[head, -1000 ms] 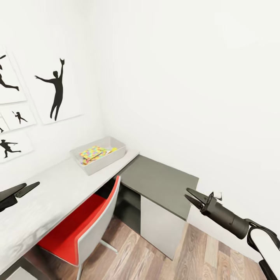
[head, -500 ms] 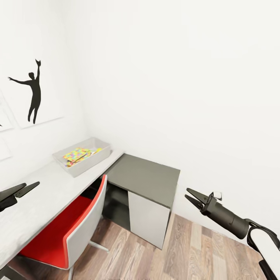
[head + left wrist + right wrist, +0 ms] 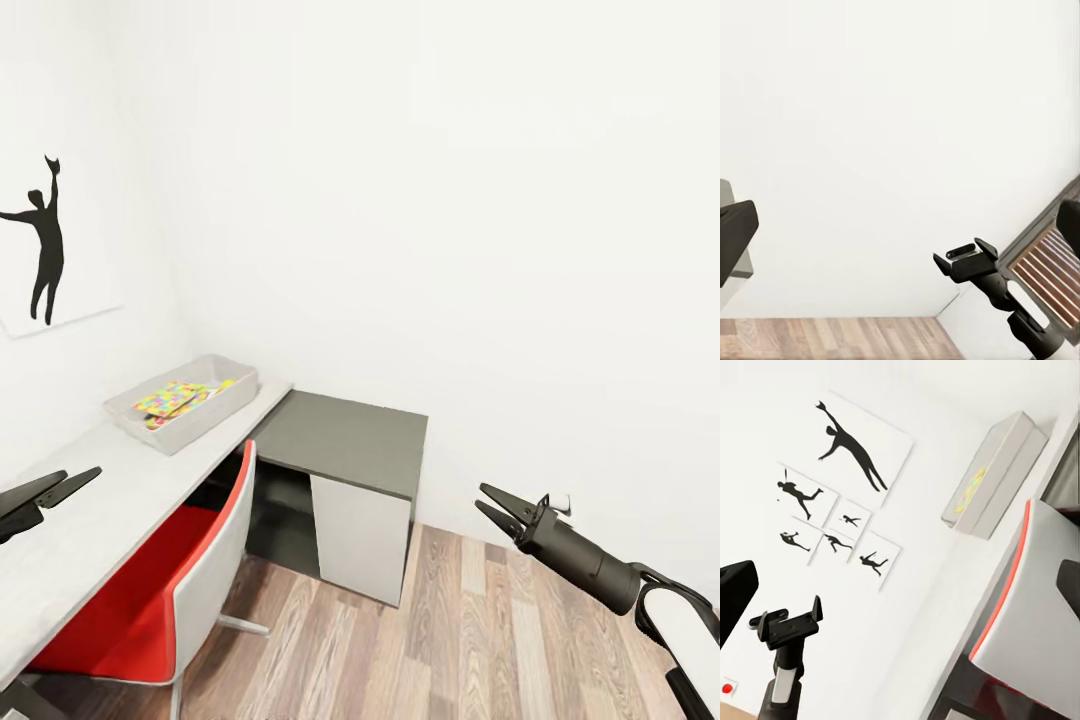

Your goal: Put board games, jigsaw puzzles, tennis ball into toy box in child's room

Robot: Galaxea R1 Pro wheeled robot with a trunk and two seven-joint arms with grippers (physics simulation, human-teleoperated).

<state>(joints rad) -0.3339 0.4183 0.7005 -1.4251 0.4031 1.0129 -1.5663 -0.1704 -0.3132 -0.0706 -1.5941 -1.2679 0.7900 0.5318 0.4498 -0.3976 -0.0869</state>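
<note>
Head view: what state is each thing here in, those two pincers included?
Left pincer: open, empty, over the table.
Right pincer: open, empty, above the floor.
Toy box: on the table, holding colourful jigsaw puzzles.
Chair: upright, pushed against the table.

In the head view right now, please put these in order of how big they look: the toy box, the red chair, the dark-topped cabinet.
Largest to smallest, as they look:
1. Red chair, though it stands nearest the camera, which enlarges it.
2. Dark-topped cabinet.
3. Toy box, farthest away, so its true size is less sure.
</note>
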